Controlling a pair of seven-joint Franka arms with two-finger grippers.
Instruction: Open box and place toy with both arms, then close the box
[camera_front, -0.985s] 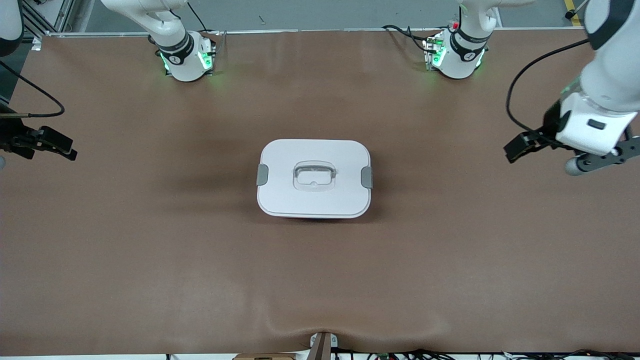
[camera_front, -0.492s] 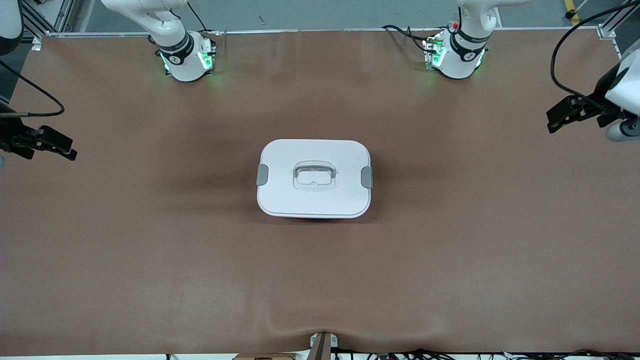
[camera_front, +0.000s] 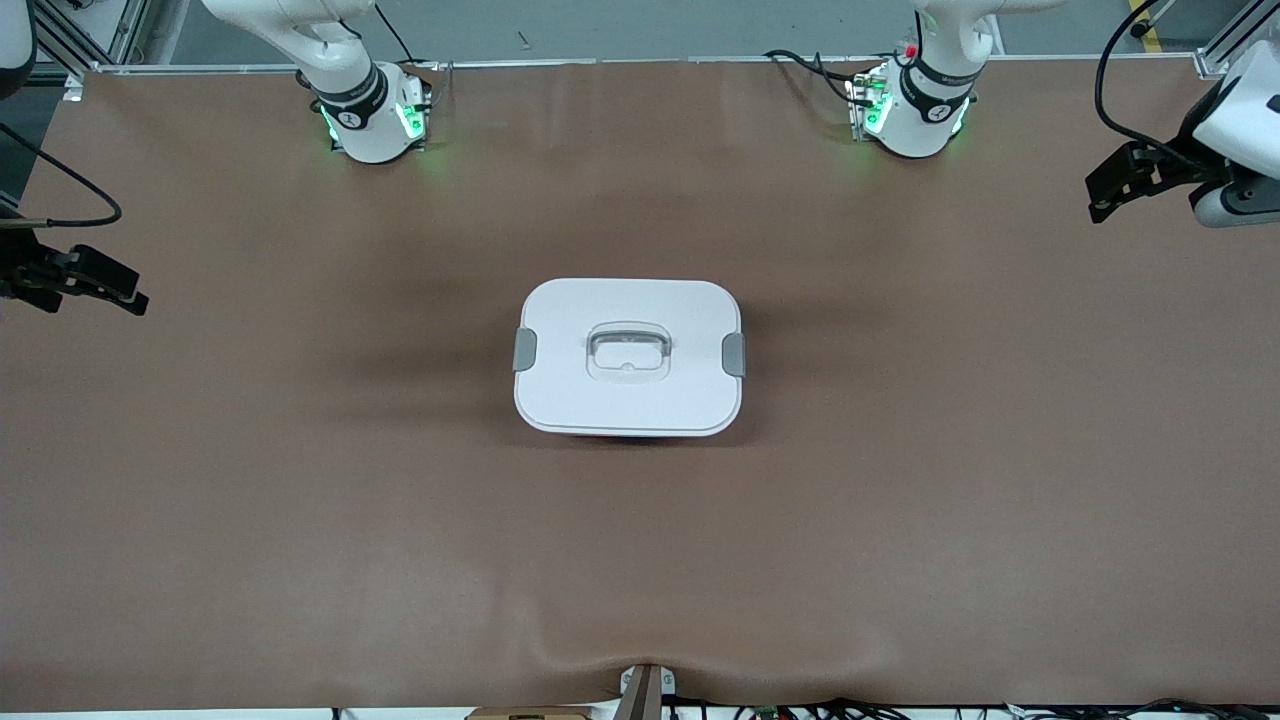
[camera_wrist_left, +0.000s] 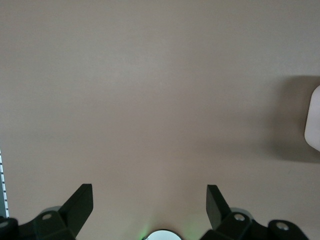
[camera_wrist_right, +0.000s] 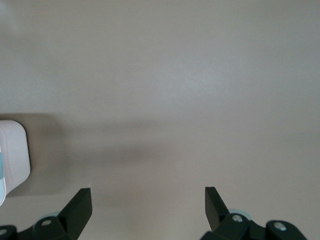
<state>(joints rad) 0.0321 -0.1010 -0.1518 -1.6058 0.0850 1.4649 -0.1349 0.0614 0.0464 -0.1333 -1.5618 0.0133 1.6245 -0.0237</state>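
Closed box (camera_front: 628, 356) alone at mid-table, both claws spread wide and holding nothing.

The box sits on the smooth brown table (camera_front: 300, 520), a rounded-rectangular tub under a white lid (camera_front: 640, 310) that is fully seated; a grey clip (camera_front: 524, 349) grips the end toward the right arm, a second grey clip (camera_front: 734, 354) the end toward the left arm, and a recessed handle (camera_front: 627, 350) lies in the lid's middle. What the box holds is hidden, and the toy is not visible anywhere. The right claw (camera_wrist_right: 148, 202) hangs over bare table at the right arm's end, its black fingers (camera_wrist_right: 79, 206) set far apart and touching nothing. The left claw (camera_wrist_left: 150, 200) hangs over the left arm's end, well apart from the box, fingers (camera_wrist_left: 80, 204) equally splayed, empty.
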